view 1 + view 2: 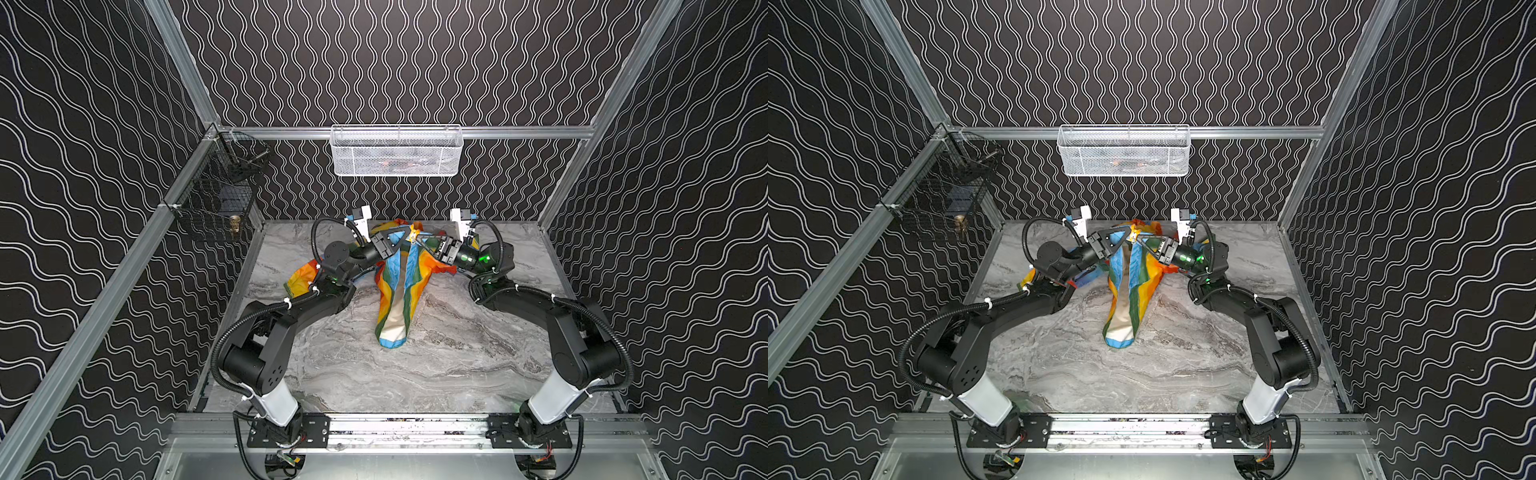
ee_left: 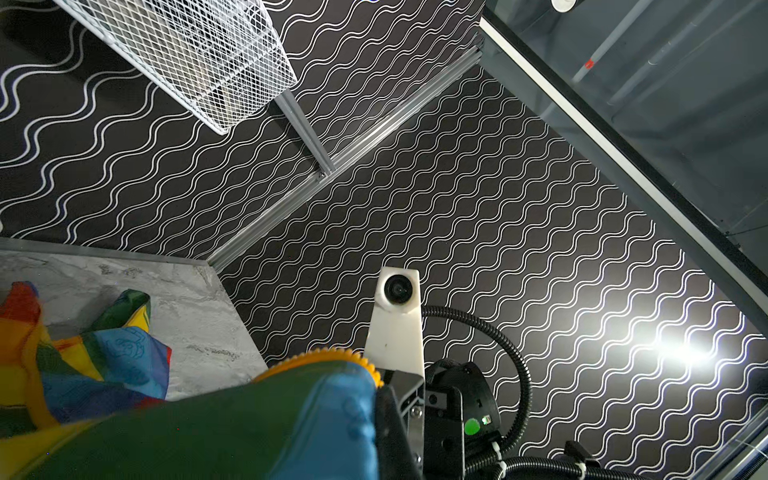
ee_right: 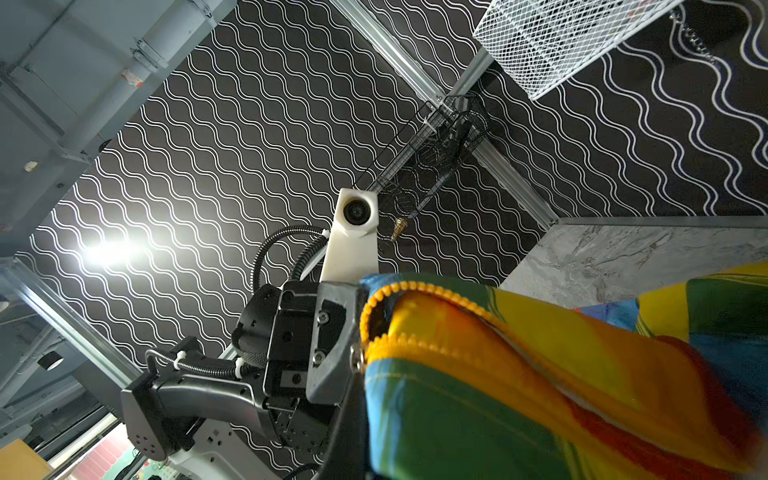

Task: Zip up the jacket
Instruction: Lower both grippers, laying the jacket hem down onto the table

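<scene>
**Top views.**
- Jacket [image 1: 397, 303] [image 1: 1126, 309]: rainbow-striped, lying mid-desk toward the far side. Its far end is raised into a peak. From there it narrows to a blue-edged tip resting on the grey marbled desk [image 1: 457, 374], nearer the arm bases. More folds spread left and right under the arms.
- Left gripper [image 1: 408, 237] and right gripper [image 1: 418, 238]: they meet tip to tip at the peak. Both are clenched on the jacket's orange top edge and hold it above the desk.
- White mesh basket [image 1: 397, 151]: on the far wall.
- Black wire basket [image 1: 216, 208]: on the left wall.

**Left wrist view.**
- Green and blue jacket fabric fills the close foreground, with orange zipper [image 2: 332, 356] teeth along its edge. The fabric hides the left gripper's own jaws.
- More crumpled jacket lies on the desk beyond.
- The right arm's wrist camera [image 2: 397, 291] faces this way.

**Right wrist view.**
- Yellow, orange and green jacket fabric hangs across the foreground.
- Two rows of zipper teeth stand apart beside the left gripper, whose grey fingers [image 3: 330, 361] pinch the fabric edge.
- The right gripper's own jaws are hidden.
</scene>
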`<act>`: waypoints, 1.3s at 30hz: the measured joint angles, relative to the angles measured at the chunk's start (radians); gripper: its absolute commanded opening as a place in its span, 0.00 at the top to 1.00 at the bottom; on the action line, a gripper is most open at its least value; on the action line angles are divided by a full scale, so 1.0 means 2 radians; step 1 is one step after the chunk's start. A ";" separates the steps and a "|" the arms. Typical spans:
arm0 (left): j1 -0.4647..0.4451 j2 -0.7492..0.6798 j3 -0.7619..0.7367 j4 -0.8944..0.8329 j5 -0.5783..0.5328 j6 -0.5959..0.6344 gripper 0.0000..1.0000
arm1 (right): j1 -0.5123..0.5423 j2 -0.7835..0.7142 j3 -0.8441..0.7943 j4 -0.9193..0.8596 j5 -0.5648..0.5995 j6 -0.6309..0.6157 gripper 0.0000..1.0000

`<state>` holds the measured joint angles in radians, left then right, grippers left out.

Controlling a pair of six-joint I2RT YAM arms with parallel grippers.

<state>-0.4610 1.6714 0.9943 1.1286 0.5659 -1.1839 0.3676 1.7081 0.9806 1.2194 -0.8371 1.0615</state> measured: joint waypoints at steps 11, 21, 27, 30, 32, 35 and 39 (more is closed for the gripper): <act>-0.001 -0.008 0.001 -0.035 0.015 0.021 1.00 | -0.009 -0.009 0.000 -0.024 -0.017 0.002 1.00; -0.001 -0.009 0.001 -0.044 0.014 0.029 1.00 | -0.013 0.010 0.011 -0.001 -0.024 0.046 1.00; -0.001 -0.013 -0.008 -0.041 0.014 0.029 1.00 | -0.015 0.010 0.013 -0.003 -0.031 0.054 1.00; -0.001 -0.013 -0.012 -0.038 0.013 0.029 1.00 | -0.015 0.008 0.014 -0.013 -0.031 0.054 1.00; -0.002 -0.013 -0.013 -0.036 0.013 0.029 1.00 | -0.015 0.006 0.014 -0.024 -0.031 0.052 1.00; -0.002 -0.013 -0.015 -0.035 0.012 0.029 1.00 | -0.015 0.001 0.014 -0.039 -0.031 0.048 1.00; -0.003 -0.013 -0.016 -0.036 0.011 0.029 1.00 | -0.015 -0.008 0.014 -0.066 -0.030 0.034 1.00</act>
<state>-0.4667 1.6463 0.9627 1.0561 0.5888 -1.1263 0.3378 1.6920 1.0096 1.0878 -0.8978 1.1297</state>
